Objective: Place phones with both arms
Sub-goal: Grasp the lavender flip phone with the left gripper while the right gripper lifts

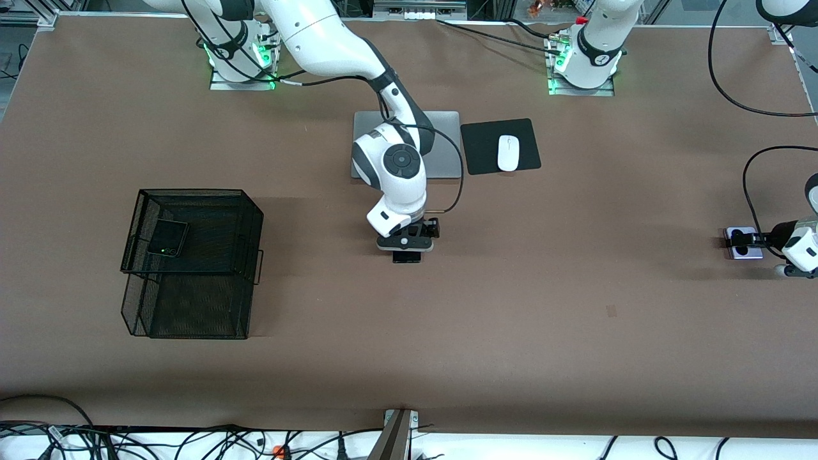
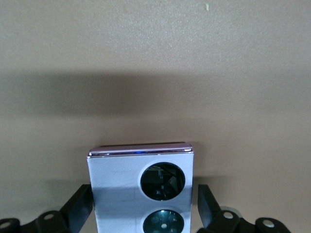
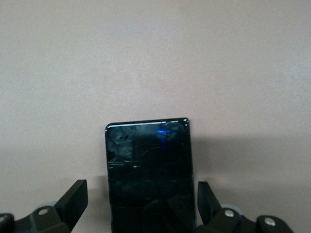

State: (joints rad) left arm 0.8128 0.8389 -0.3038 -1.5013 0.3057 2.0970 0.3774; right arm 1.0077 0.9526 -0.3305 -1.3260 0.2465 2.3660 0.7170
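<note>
The long slim black phone (image 1: 406, 257) lies flat mid-table. My right gripper (image 1: 408, 249) is low over it, open. In the right wrist view the phone (image 3: 148, 165) lies between the fingers (image 3: 74, 200) with a gap on each side. The lavender phone (image 1: 746, 253) with two black circles lies at the left arm's end of the table. My left gripper (image 1: 758, 240) is at it, open. In the left wrist view the phone (image 2: 116, 184) sits between the fingers (image 2: 81, 208), which stand just clear of its sides. The small squarish black phone (image 1: 168, 237) lies in the upper tier of a black mesh basket (image 1: 192, 195).
The mesh basket's lower tier (image 1: 137, 319) opens toward the front camera at the right arm's end. A silver laptop (image 1: 441, 137) lies closed near the bases, partly under the right arm. Beside it a white mouse (image 1: 508, 153) rests on a black pad (image 1: 479, 150).
</note>
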